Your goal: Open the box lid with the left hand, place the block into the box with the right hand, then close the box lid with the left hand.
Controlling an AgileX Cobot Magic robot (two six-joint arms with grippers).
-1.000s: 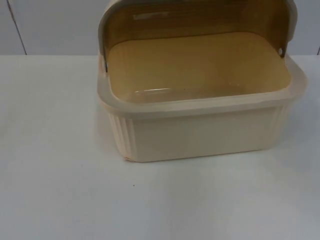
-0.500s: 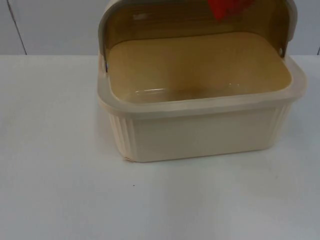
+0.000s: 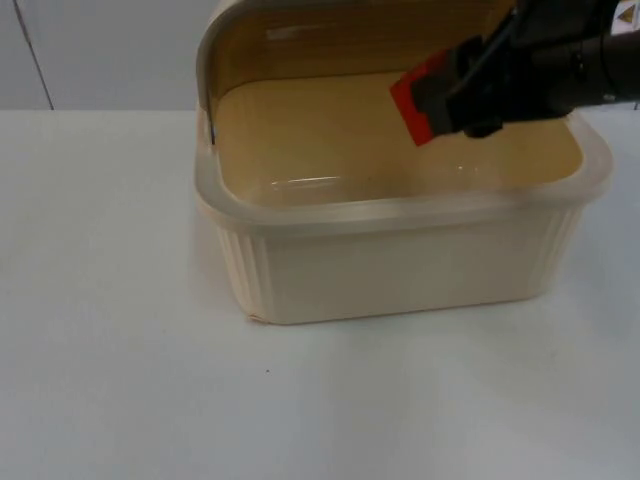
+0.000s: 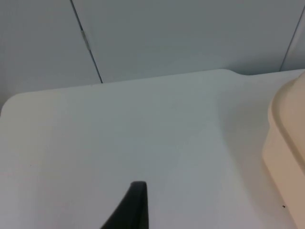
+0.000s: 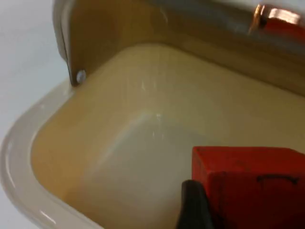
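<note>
Two of three steps are looking partly covered: the lid point(image 3: 300, 25) is standing open behind the box point(image 3: 400, 250), and the right gripper point(image 3: 440, 100), fingers clamped on the red block point(image 3: 408, 100), is holding it over the box's open interior, above the floor and not yet released. The left gripper point(image 4: 131, 210) is waiting off to the side over bare table point(image 4: 119, 133) beside the box, and I cannot tell how its fingers are standing. Judging from this, dropping the block and closing the lid are what's remaining.
</note>
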